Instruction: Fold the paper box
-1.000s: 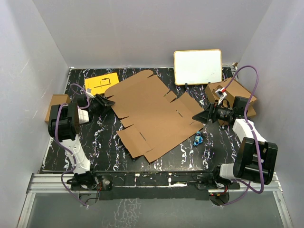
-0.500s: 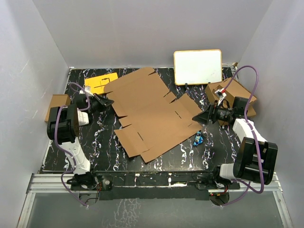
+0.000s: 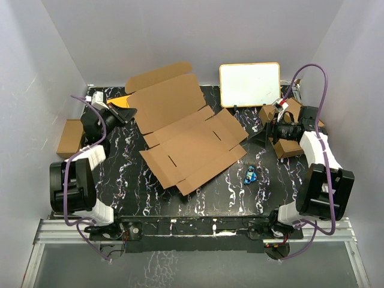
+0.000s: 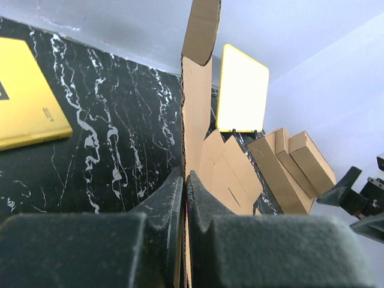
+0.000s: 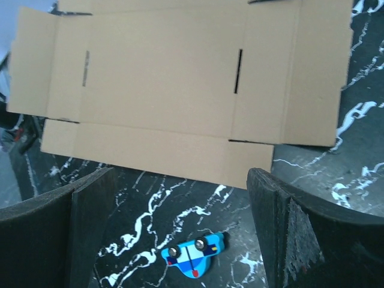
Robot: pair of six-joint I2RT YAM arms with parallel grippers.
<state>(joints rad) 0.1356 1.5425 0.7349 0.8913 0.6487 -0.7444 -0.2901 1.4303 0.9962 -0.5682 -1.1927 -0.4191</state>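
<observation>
Raised: paper box [image 3: 192, 141] panel, left pincer [image 3: 126, 113] clamped on edge; right pincer [image 3: 267, 130] wide, clear of box.

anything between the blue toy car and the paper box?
No. Only bare marbled tabletop separates toy car from paper box, clearest in the right wrist view.

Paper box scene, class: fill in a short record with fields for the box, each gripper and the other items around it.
paper box: unfolded; far panel stands up off the table, the rest lies flat
left gripper: shut on the edge of the raised panel
right gripper: open, holding nothing, to the right of the box
toy car: blue, by the box's near right edge, not touching it
whiteboard: upright at the far edge
yellow card: flat, far left
</observation>
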